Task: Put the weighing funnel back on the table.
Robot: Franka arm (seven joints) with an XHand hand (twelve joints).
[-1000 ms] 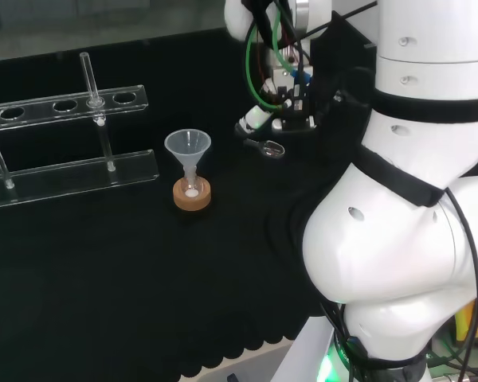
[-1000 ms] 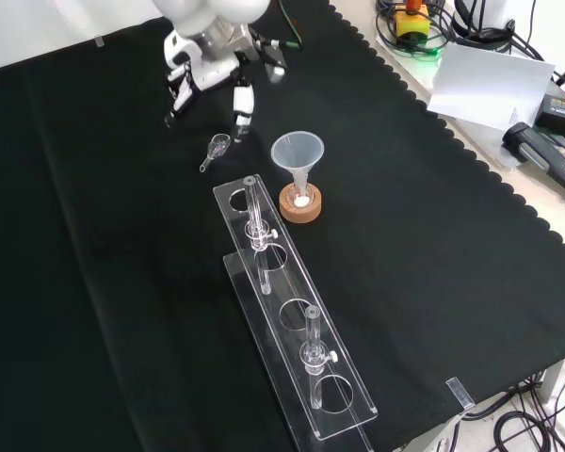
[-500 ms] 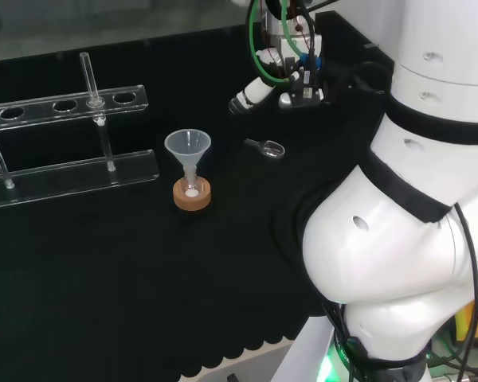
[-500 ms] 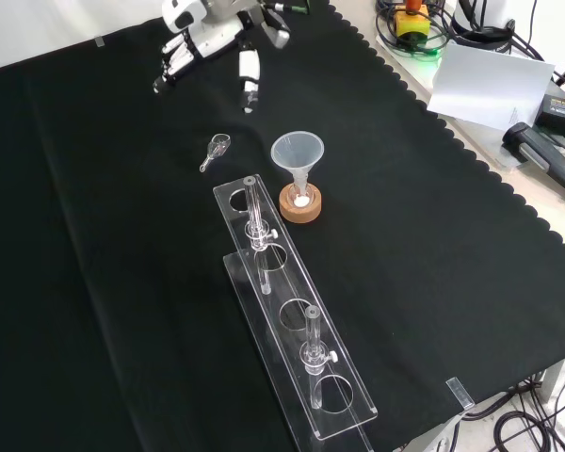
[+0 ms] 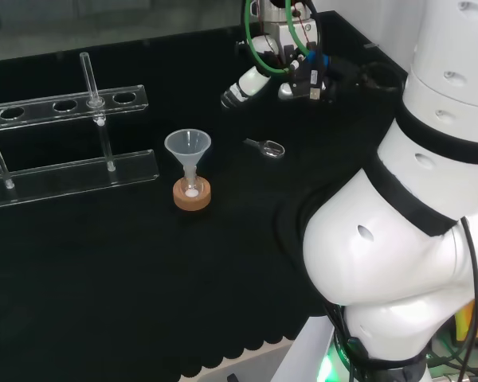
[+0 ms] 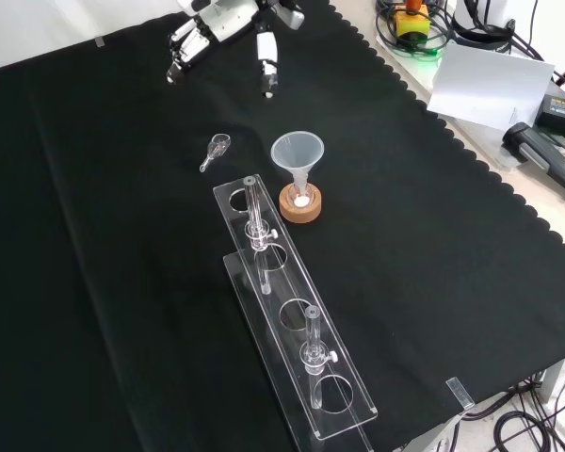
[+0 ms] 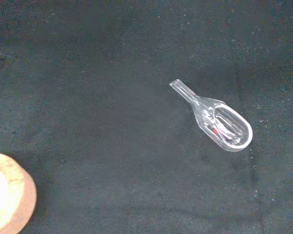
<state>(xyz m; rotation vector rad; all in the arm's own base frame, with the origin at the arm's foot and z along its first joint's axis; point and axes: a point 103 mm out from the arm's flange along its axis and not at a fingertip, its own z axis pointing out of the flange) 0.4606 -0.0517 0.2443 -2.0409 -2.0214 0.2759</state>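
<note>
The weighing funnel point(image 6: 217, 151) lies on the black table point(image 6: 94, 282) just left of the funnel point(image 6: 298, 151) in the front view, the robot hand point(image 6: 234, 19) hovering farther off, fingers straight and apart

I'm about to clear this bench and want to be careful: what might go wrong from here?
1. The weighing funnel lies loose on the cloth, clear and hard to spot. A careless sweep, or a low pass of the open hand nearby, might knock it away.
2. The funnel stands tall in its small flask on a cork ring close by, so a bump there could tip it.
</note>
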